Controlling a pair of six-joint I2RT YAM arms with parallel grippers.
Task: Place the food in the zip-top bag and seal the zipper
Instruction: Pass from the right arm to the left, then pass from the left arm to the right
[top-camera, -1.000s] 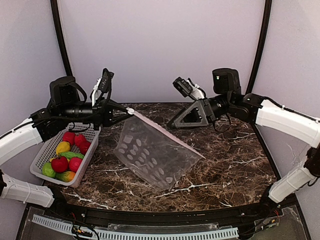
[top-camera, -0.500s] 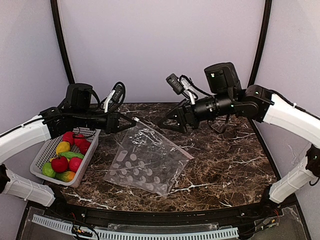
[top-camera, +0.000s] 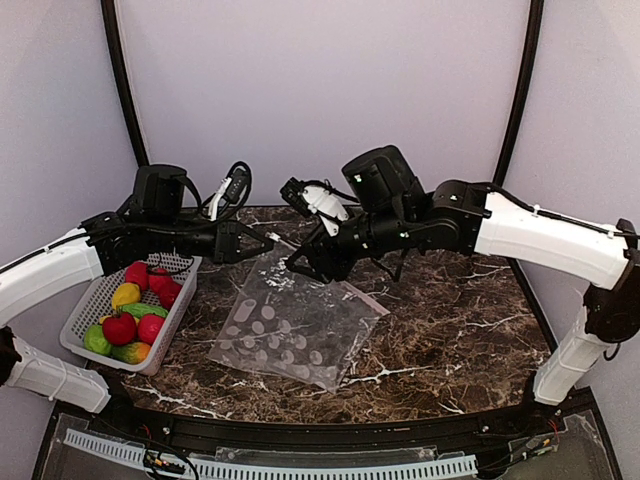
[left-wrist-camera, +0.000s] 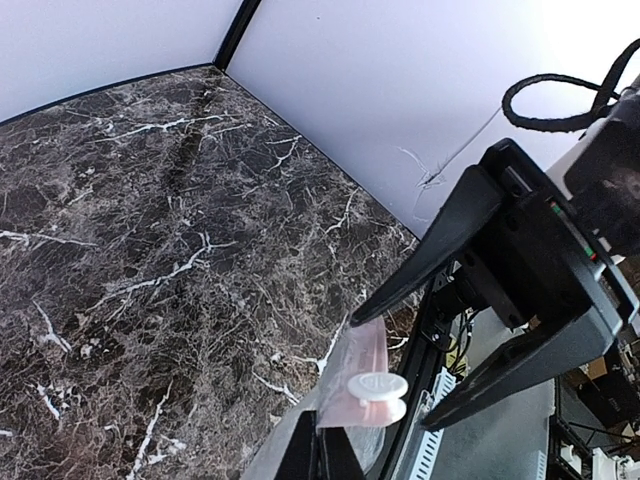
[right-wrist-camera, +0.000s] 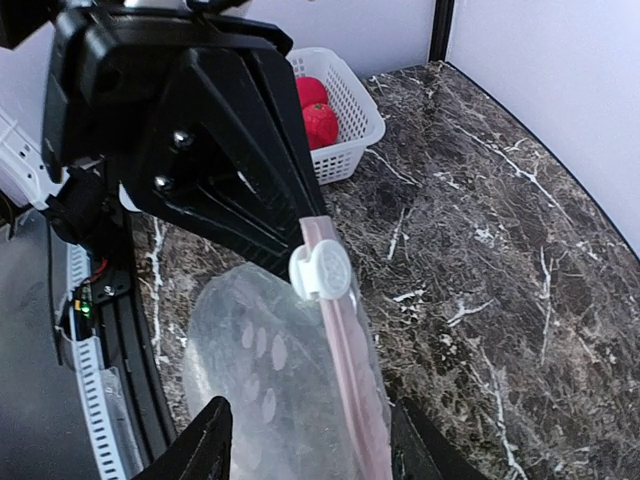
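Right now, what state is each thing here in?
Bag: empty, one corner lifted, the rest lying on the table.
Slider: at the held end of the pink strip.
Left tool: shut on that strip.
Right tool: open, fingers either side of the strip.
Toy food: all in the basket.

Pink zipper (left-wrist-camera: 355, 362) end with white slider (left-wrist-camera: 377, 387) sat at 6 o'clock. Right gripper (left-wrist-camera: 388, 372) at 4 o'clock stood spread, one finger either side of it.
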